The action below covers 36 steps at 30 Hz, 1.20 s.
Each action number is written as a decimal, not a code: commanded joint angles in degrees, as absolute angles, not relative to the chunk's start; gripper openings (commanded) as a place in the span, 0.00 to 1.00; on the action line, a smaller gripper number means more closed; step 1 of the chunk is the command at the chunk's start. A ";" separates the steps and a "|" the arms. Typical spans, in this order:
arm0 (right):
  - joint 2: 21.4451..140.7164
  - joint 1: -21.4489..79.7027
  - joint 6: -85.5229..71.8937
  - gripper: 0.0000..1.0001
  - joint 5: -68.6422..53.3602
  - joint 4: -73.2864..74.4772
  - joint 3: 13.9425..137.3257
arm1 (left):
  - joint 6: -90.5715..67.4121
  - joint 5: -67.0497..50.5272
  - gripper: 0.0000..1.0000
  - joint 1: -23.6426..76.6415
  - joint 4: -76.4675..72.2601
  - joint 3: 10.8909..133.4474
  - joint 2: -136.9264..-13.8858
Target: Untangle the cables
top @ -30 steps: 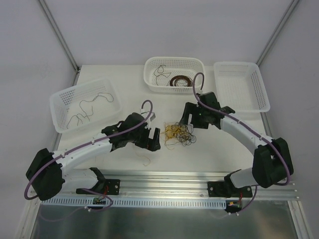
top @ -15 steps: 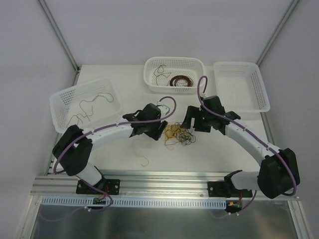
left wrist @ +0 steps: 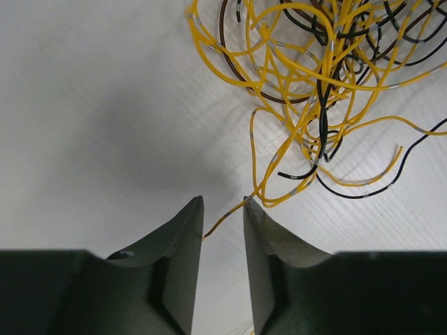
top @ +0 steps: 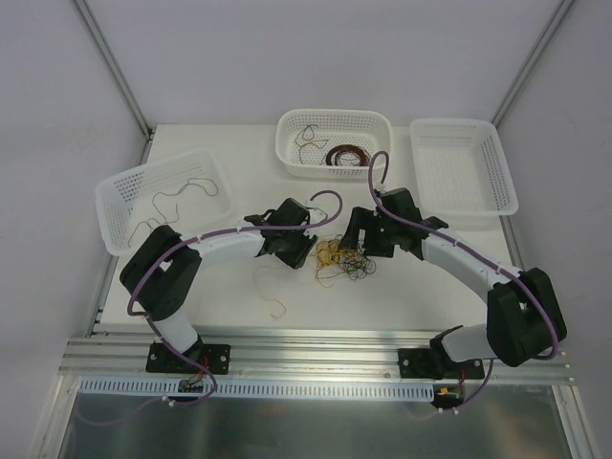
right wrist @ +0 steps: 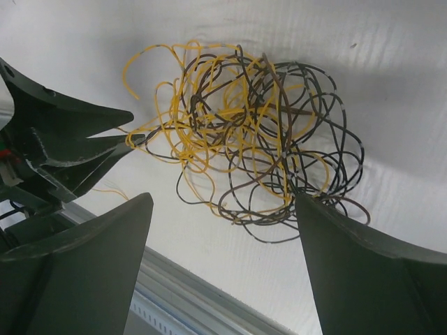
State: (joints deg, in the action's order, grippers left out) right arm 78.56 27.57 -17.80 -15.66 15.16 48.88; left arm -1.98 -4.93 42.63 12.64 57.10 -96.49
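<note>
Since the earlier frame the left arm has moved down, lowering the left gripper [top: 304,251] at the left edge of the tangle, and its jaws have narrowed from a wide spread. The right arm has barely shifted.

The cables [top: 342,256], a loose clump of thin, curly yellow and black-brown wire strands, lie on the white table [top: 402,306] between the two grippers, roughly midway across it. In the left wrist view the clump [left wrist: 307,77] fills the upper right, and a single yellow strand [left wrist: 260,183] trails down from it into the slim gap between the dark fingers [left wrist: 183,244] of the left gripper [left wrist: 223,209]. The jaws stand close together but visibly apart, with the strand's end lying in the gap; they are not pressed onto it.

The right gripper [top: 356,234] hovers at the clump's right side. Its wrist view shows its jaws spread wide [right wrist: 223,202], one to each side of the clump [right wrist: 244,132], holding nothing. Black loops run right up to the right-hand fingertip, though contact cannot be judged. The left gripper [right wrist: 70,139] shows at the left edge of that view.

A separate thin tan strand [top: 273,287] lies loose on the table below the left gripper. A tilted white perforated plastic basket [top: 113,182] at the left holds a dark squiggly strand [top: 167,215]. A second white basket [top: 287,143] at the back holds a coiled brown cable [top: 346,156]. A third white basket [top: 507,182] stands at the right.
</note>
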 commanded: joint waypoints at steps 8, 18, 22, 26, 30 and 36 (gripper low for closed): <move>86.22 29.62 -19.07 0.86 -13.72 10.02 49.48 | -1.58 -8.79 0.00 41.84 11.69 57.40 -94.58; 91.49 29.36 -18.72 0.46 -7.13 13.62 48.96 | -6.32 -10.72 0.00 38.50 14.23 54.93 -77.45; 90.53 27.60 -18.81 0.23 -4.05 16.08 48.34 | -8.26 -13.01 0.00 34.20 16.52 54.84 -68.92; 87.90 22.70 -18.81 0.06 -2.99 18.98 46.24 | -9.49 -11.44 0.00 29.99 20.12 57.03 -62.41; 83.59 18.03 -18.11 0.03 -2.81 21.70 44.65 | -9.41 -7.57 0.00 25.67 25.39 61.69 -58.28; 77.26 11.78 -16.70 0.02 -1.93 27.50 44.56 | -9.22 1.47 0.00 21.46 33.47 71.44 -57.48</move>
